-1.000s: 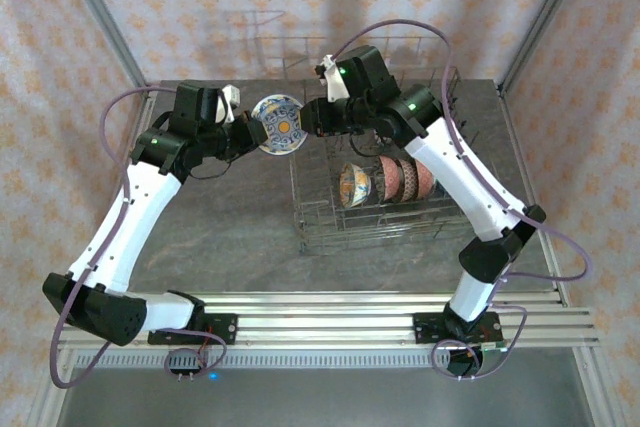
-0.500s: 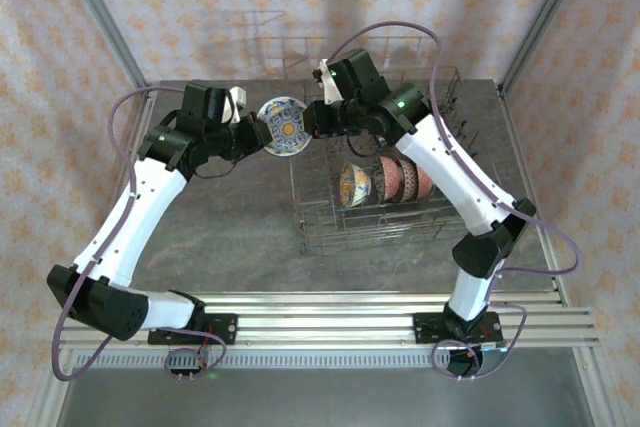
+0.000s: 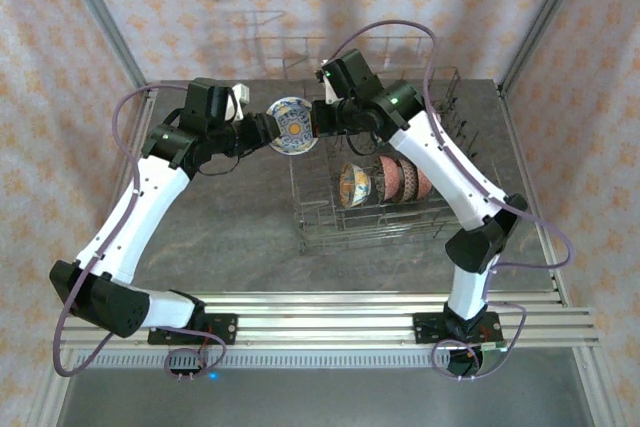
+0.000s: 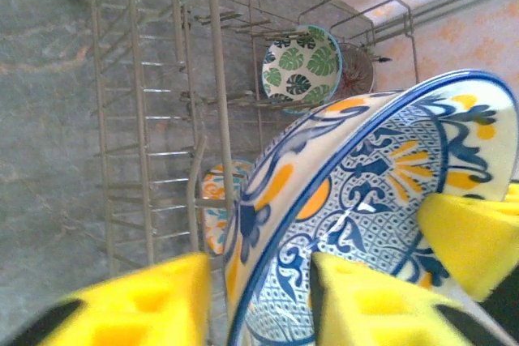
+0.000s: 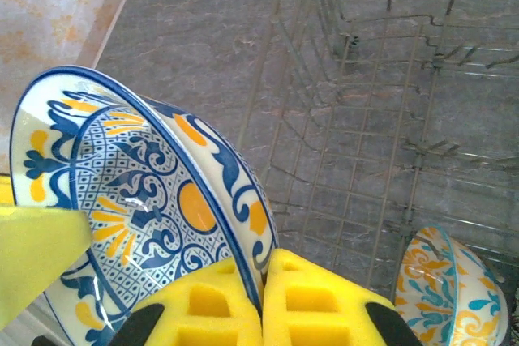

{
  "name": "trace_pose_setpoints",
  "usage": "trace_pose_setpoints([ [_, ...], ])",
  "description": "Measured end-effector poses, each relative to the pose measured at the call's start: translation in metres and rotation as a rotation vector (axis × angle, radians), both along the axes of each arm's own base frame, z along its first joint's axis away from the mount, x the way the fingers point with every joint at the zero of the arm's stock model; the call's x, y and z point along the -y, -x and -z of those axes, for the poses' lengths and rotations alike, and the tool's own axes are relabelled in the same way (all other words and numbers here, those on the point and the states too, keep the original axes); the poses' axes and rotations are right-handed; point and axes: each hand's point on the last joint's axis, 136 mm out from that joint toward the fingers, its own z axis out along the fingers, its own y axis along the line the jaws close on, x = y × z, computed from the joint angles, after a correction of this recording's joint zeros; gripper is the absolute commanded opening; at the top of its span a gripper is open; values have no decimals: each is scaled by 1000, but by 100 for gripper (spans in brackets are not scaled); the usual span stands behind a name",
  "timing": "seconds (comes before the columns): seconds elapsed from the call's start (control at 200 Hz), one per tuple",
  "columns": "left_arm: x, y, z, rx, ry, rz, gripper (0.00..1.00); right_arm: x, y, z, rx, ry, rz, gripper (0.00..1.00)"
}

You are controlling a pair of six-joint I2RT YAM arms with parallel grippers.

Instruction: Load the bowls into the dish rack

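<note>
1. The blue-white bowl (image 3: 292, 125) is clear of the tabletop (image 3: 230, 217). It stands on edge between the two end effectors, just beside the far left corner of the dish rack (image 3: 380, 235).
2. Right end effector (image 5: 261, 307): the yellow pads are pinched narrow on the bowl's rim, one inside and one outside. It is holding the bowl.
3. Left end effector (image 4: 259, 301): the jaws are parted and straddle the opposite rim. A gap shows between the outer pad and the bowl wall.
4. In the rack, an orange-teal bowl (image 3: 352, 185) stands on edge among the tines. Three pink- or red-patterned bowls (image 3: 405, 177) stand just to its right.
5. The left wrist view shows a green leaf-patterned bowl (image 4: 304, 66) further along the rack.
6. The rack rests on the right half of the tabletop.
</note>
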Motion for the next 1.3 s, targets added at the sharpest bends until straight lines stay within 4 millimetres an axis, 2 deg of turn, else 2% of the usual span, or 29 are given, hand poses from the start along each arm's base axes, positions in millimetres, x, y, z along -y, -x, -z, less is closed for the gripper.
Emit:
trace_pose_setpoints([
  [0.235,3,-3,-6,29,11,12,77,8,-15,1,12,37,83,0],
  [0.345,1,-5,-8,44,-5,14,89,19,-25,5,12,53,145,0],
  [0.47,-8,-9,-9,60,-27,-10,91,41,-41,12,18,97,237,0],
  [0.611,-31,-16,-7,64,-45,-72,91,84,-63,16,53,192,380,0],
  [0.756,-55,-11,8,39,-58,-126,91,135,-84,14,130,368,540,0],
  [0.841,-60,-8,21,8,-65,-137,91,154,-95,11,175,464,608,0],
  [1.036,-64,-3,47,-46,-86,-132,91,172,-115,30,213,698,664,0],
  [1.301,-73,1,67,-92,-95,-139,91,175,-130,73,177,884,638,0],
])
